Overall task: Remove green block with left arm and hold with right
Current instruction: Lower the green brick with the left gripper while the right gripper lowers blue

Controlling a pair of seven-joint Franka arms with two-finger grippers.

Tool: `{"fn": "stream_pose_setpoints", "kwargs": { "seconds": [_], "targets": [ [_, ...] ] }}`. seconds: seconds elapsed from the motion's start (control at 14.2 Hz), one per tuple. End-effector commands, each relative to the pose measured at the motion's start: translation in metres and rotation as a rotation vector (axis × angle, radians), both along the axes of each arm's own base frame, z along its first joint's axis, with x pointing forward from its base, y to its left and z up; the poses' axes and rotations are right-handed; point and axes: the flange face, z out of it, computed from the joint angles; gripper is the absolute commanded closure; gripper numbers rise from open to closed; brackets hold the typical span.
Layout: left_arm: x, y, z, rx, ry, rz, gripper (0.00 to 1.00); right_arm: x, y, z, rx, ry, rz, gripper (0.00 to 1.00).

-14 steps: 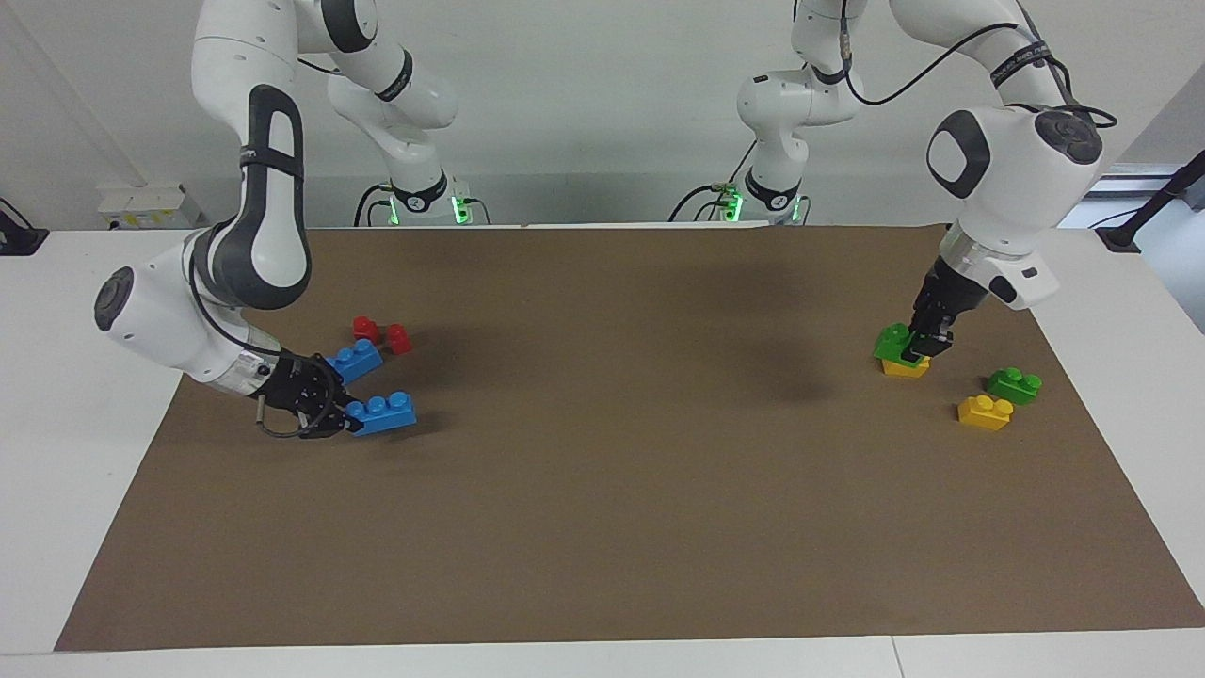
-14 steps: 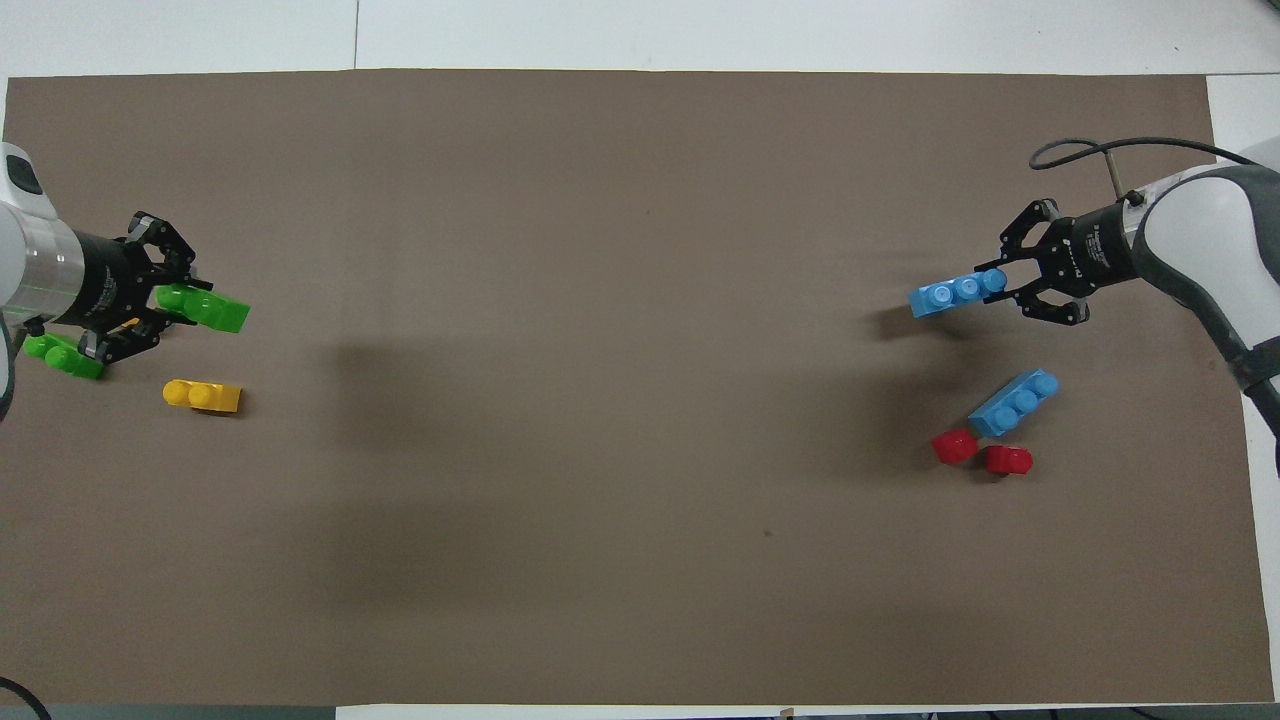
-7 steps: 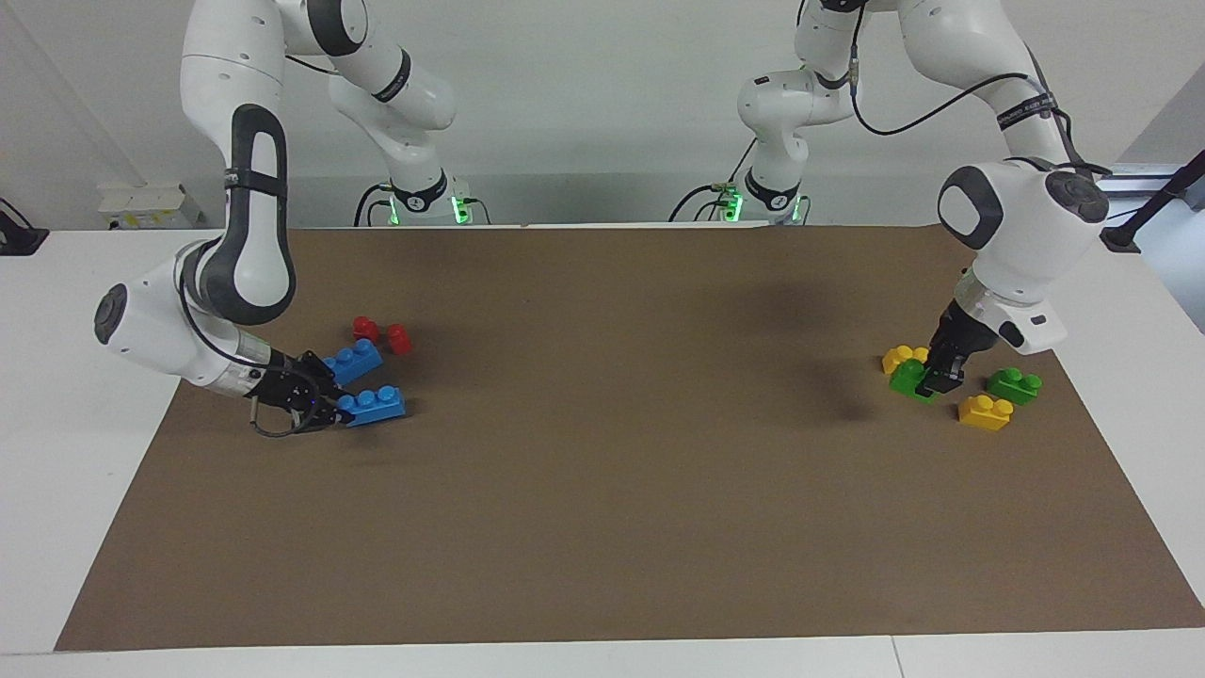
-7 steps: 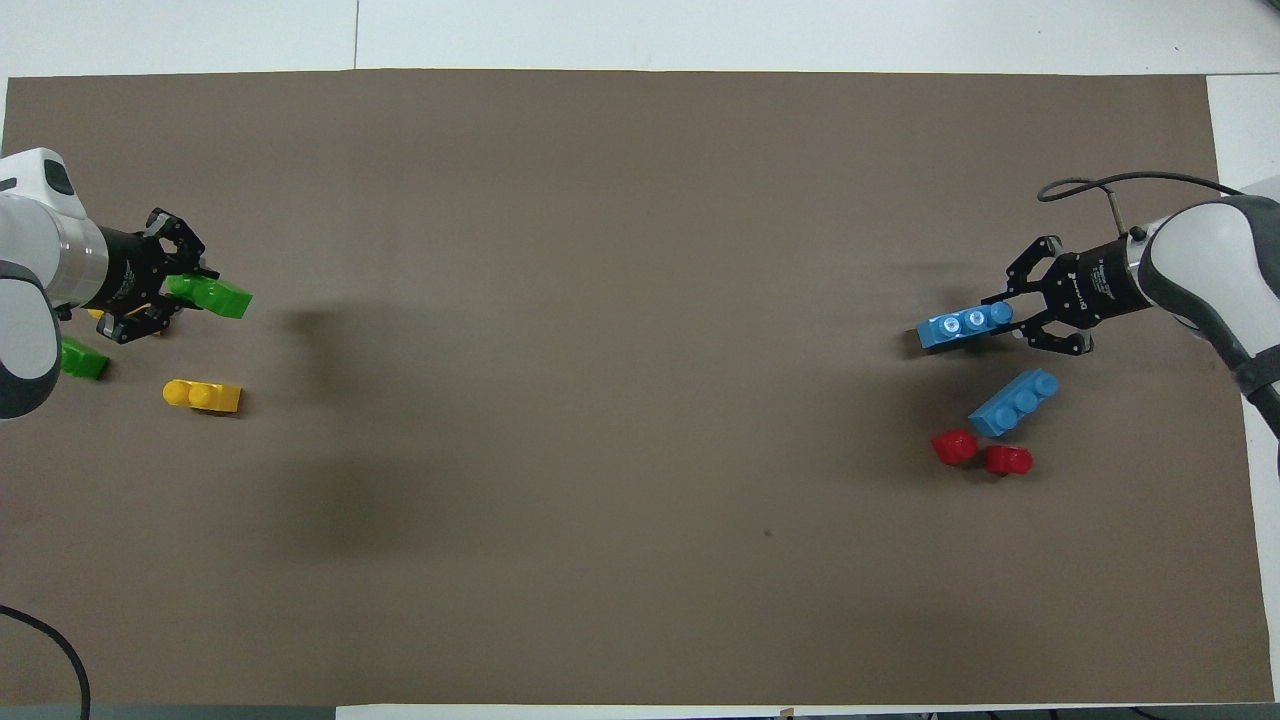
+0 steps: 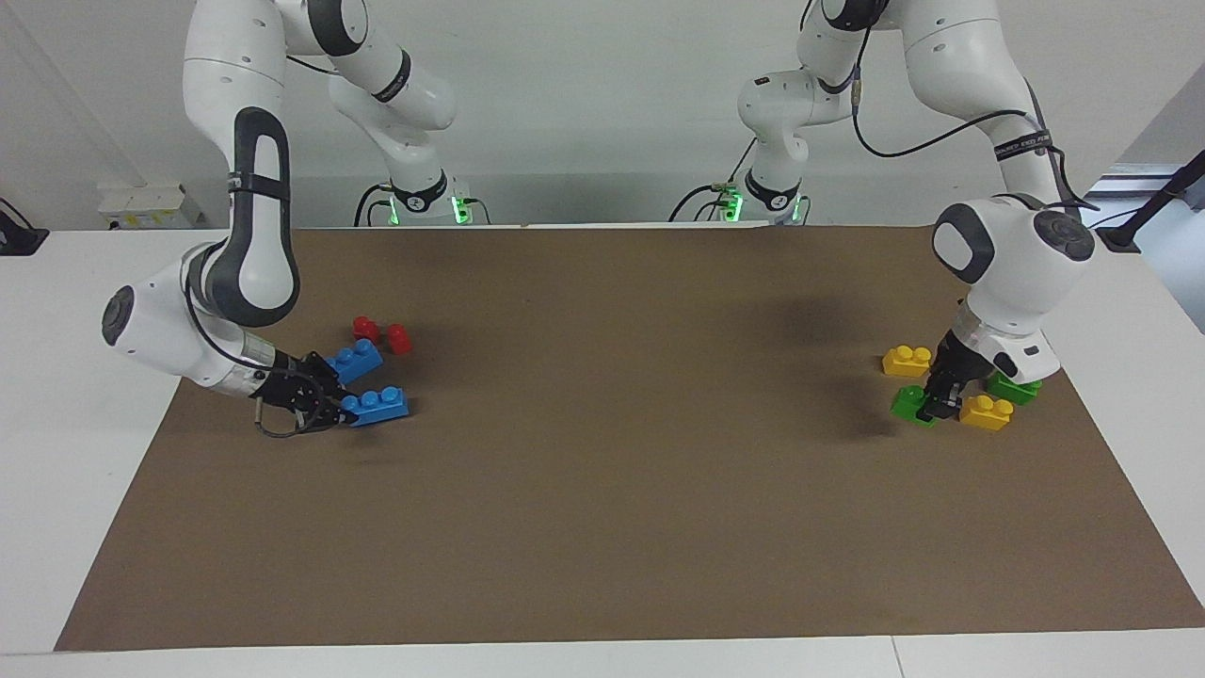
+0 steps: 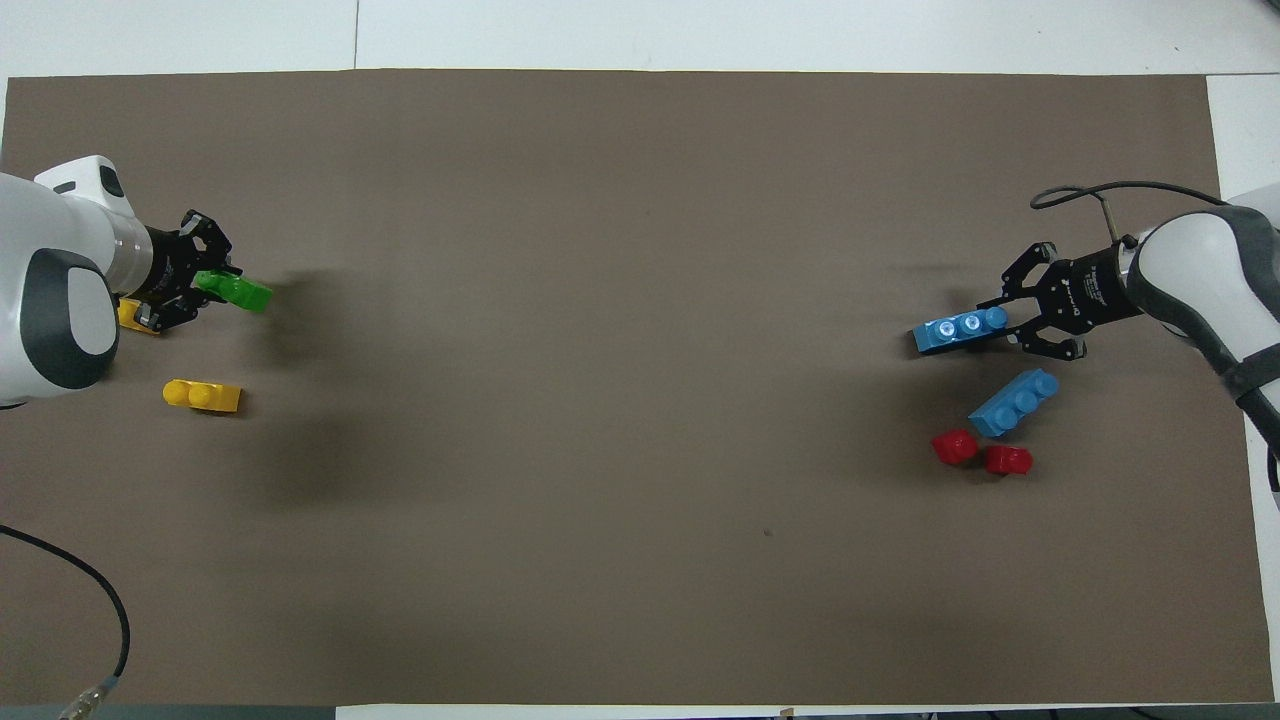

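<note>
At table's end, left pincer (image 5: 932,407) grips green block (image 5: 908,403)

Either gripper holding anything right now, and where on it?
Left gripper is shut on the green block, at the end toward the left arm. Right gripper grips the blue brick by its end nearest the right arm.

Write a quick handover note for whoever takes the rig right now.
Left claw: shut on the green block, low over the mat beside a yellow brick at the left arm's end.
Right claw: closed around the end of a blue three-stud brick at its own end of the mat.
Done: green block is off the yellow brick nearer the robots.
Left: set it down.
</note>
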Motion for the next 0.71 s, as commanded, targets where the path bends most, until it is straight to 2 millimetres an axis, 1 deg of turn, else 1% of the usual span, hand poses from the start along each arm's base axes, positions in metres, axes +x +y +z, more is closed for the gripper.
{"fn": "stream_pose_setpoints", "kwargs": {
  "seconds": [0.0, 0.07, 0.21, 0.28, 0.42, 0.49, 0.56, 0.64],
  "targets": [
    [0.011, 0.007, -0.015, 0.019, -0.008, -0.014, 1.0, -0.004, 0.0, 0.007, 0.009, -0.03, 0.002, 0.07],
    [0.011, 0.006, -0.022, 0.018, 0.003, -0.014, 1.0, -0.002, -0.001, 0.011, 0.006, -0.036, 0.002, 0.03],
    [0.013, 0.007, -0.021, 0.025, -0.004, -0.017, 1.0, 0.005, 0.005, 0.036, -0.006, -0.072, 0.019, 0.01],
    [0.014, 0.007, -0.022, 0.034, -0.014, -0.023, 1.0, 0.009, 0.009, 0.055, -0.018, -0.101, 0.035, 0.0],
    [0.016, 0.006, -0.022, 0.065, -0.046, -0.049, 1.0, 0.01, 0.025, 0.104, -0.076, -0.162, 0.154, 0.0],
    [0.016, 0.005, -0.022, 0.073, -0.045, -0.059, 0.9, 0.01, 0.039, 0.126, -0.096, -0.192, 0.215, 0.0],
    [0.016, 0.001, -0.022, 0.083, -0.044, -0.072, 0.01, 0.006, 0.052, 0.149, -0.107, -0.212, 0.269, 0.0],
    [0.016, -0.001, -0.022, 0.088, -0.043, -0.081, 0.0, 0.001, 0.062, 0.172, -0.142, -0.231, 0.35, 0.0]
  ]
}}
